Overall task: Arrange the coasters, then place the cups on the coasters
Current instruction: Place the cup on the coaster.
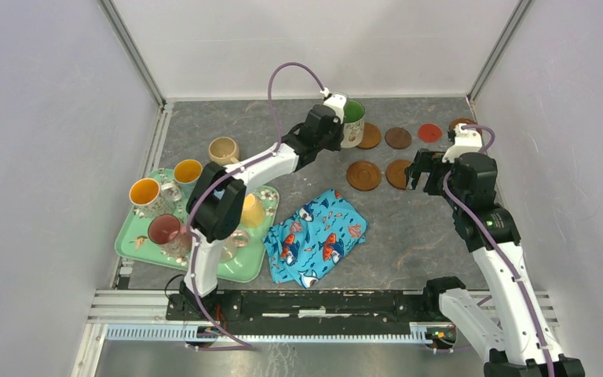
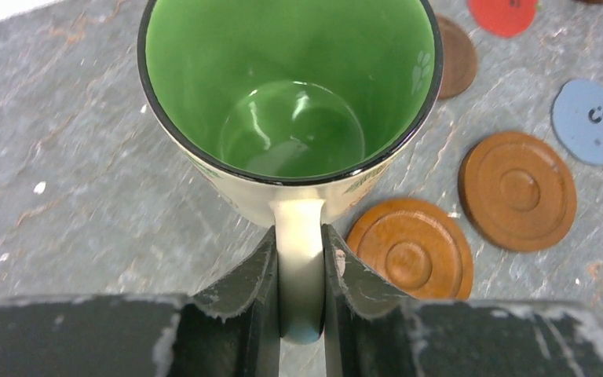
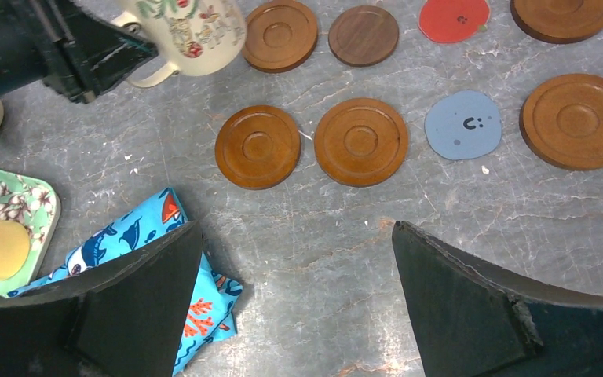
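My left gripper (image 2: 298, 243) is shut on the handle of a cream cup (image 2: 290, 94) with a green inside. The cup is held upright over the back of the table (image 1: 352, 122), just left of the nearest ringed brown coaster (image 1: 369, 135). It does not touch the table. Several coasters lie in two rows: brown ringed ones (image 3: 257, 147) (image 3: 360, 141), a dark brown one (image 3: 363, 35), a red one (image 3: 455, 17) and a blue-grey one (image 3: 464, 124). My right gripper (image 3: 297, 236) hangs open over bare table in front of them, holding nothing.
A green floral tray (image 1: 137, 236) at the left carries several cups, among them an orange-lined one (image 1: 145, 192) and a pink one (image 1: 165, 230). A beige cup (image 1: 224, 149) stands behind it. A blue fish-print cloth (image 1: 318, 236) lies crumpled in the middle front.
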### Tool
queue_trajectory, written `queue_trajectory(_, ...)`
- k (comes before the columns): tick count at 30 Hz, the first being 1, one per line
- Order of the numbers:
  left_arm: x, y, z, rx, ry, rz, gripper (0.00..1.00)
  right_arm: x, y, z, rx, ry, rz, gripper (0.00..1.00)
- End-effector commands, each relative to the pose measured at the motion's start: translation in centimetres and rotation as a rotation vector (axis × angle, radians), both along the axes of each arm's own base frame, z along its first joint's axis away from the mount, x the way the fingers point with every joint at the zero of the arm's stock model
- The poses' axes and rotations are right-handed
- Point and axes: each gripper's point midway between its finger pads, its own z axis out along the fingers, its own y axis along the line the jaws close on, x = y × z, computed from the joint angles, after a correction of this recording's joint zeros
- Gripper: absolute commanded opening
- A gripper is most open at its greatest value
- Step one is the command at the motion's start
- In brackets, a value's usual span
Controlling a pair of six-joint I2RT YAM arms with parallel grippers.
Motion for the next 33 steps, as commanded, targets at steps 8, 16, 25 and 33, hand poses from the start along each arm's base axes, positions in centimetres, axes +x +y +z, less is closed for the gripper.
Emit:
queue_trajectory(8, 4.9, -7.1, 9.6, -0.152, -0.34, -0.114, 0.02, -0.1, 0.3, 2.9, 0.003, -0.052, 0.024, 0.98)
queue_trajectory(16, 6.2, -8.1, 8.4, -0.118, -0.38, -0.107, 0.02, 0.0, 0.5, 2.6, 0.004, -0.043, 0.034, 0.98)
queue_trajectory(25, 7.3, -9.1, 7.8, -0.116, -0.401, -0.103, 0.02, 0.1, 0.5, 2.3, 0.0, -0.037, 0.034, 0.98)
queue_trajectory(33, 7.6, -9.3, 6.5, -0.1, -0.388, -0.104, 0.02, 0.1, 0.5, 2.0, 0.0, -0.031, 0.035, 0.98)
